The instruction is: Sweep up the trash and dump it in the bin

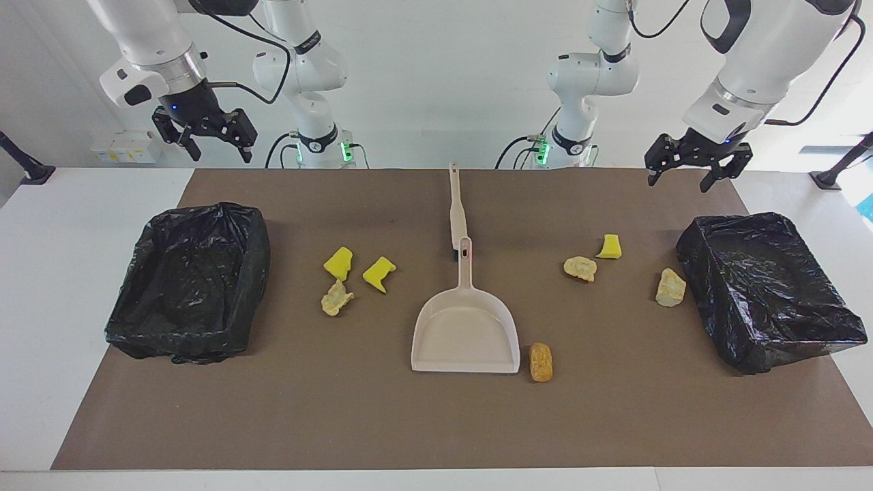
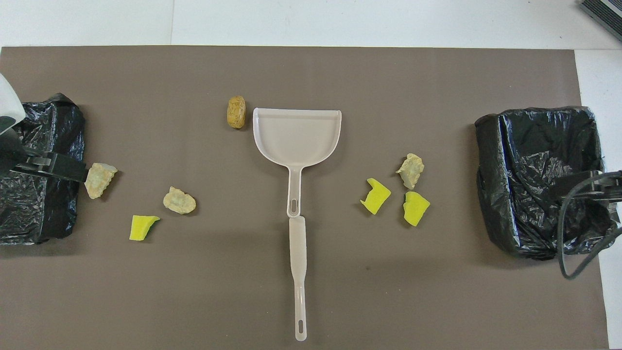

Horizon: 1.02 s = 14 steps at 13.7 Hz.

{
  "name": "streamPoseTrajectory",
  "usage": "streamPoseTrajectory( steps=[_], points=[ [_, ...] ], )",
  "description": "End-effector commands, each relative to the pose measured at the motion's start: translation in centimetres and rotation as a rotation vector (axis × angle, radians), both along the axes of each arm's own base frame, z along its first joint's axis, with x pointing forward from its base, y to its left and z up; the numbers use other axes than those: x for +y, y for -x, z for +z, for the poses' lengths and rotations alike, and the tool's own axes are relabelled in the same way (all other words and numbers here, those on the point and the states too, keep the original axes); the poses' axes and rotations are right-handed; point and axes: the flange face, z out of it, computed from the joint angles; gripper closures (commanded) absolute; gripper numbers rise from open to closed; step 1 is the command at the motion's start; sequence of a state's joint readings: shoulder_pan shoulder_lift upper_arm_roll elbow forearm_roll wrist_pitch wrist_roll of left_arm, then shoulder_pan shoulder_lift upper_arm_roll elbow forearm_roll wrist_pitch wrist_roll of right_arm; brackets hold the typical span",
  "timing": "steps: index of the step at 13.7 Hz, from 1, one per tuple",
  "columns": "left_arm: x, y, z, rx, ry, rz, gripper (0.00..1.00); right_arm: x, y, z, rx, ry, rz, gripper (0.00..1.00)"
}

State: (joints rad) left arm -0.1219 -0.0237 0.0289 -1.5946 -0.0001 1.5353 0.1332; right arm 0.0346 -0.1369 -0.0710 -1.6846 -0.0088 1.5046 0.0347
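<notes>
- Trash is all on the brown mat (image 1: 273,409) of the desk; none lies in the dustpan (image 1: 464,337) or in a bin, so I judge the task as hardly begun.
- Seven pieces are left. I use the dustpan as landmark.
- Toward the right arm's end from the dustpan: two yellow sponge bits (image 1: 339,262) (image 1: 378,273) and one tan lump (image 1: 336,298), close together.
- Toward the left arm's end from it: one yellow bit (image 1: 610,247), a tan lump (image 1: 580,268) beside that, and another lump (image 1: 670,287) just beside the bin at the left arm's end (image 1: 767,290).
- An orange lump (image 1: 541,361) lies just beside the dustpan's mouth corner.
- The bin at the right arm's end (image 1: 191,283) looks empty of trash.
- The brush (image 1: 457,211) lies nearer to the robots than the dustpan, its tip at the dustpan's handle; nobody holds it.
- The pieces are small and irregular, with no clear long axis, except the orange lump: it is oval and its long axis runs along the same line as the dustpan's handle, toward and away from the robots.
- The dustpan's mouth points away from the robots.
- The right gripper (image 1: 204,133) and the left gripper (image 1: 696,164) hang in the air high over the bins, each at its own arm's end, jaws released and carrying nothing.
- Left to do: take brush and dustpan, sweep, dump.
</notes>
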Motion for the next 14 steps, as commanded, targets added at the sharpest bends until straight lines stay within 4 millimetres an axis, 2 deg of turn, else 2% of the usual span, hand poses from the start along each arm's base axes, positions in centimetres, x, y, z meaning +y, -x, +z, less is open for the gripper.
streamPoseTrajectory(
  steps=[1,3,5,6,8,11,13,14],
  points=[
    [-0.2,0.9,0.0,-0.001,0.01,0.005,0.0,0.1,0.6,-0.2,-0.01,-0.022,-0.011,0.0],
    [-0.9,1.1,-0.9,-0.011,0.017,-0.005,0.0,0.4,0.6,-0.3,-0.008,-0.022,-0.007,0.0],
    [-1.6,2.3,-2.6,-0.035,0.043,-0.012,0.0,0.4,0.8,-0.4,-0.001,-0.022,-0.005,0.0],
    [-2.8,2.9,-3.3,-0.048,0.046,-0.035,0.0,0.3,0.9,-0.4,0.001,-0.022,-0.007,0.0],
    [-4.0,3.5,-4.7,-0.049,0.047,-0.057,0.0,0.3,1.0,-0.4,0.002,-0.023,-0.007,0.0],
    [-7.9,5.4,-7.3,-0.066,0.052,-0.074,0.0,0.5,0.9,-0.5,-0.004,-0.022,-0.002,0.0],
    [-11.0,7.2,-9.3,-0.071,0.057,-0.058,0.0,1.6,0.2,-1.0,0.006,-0.004,0.016,0.0],
    [-12.7,8.0,-10.1,-0.066,0.057,-0.064,0.0,3.2,-0.7,-2.0,0.018,-0.011,0.031,0.0]
  ],
)
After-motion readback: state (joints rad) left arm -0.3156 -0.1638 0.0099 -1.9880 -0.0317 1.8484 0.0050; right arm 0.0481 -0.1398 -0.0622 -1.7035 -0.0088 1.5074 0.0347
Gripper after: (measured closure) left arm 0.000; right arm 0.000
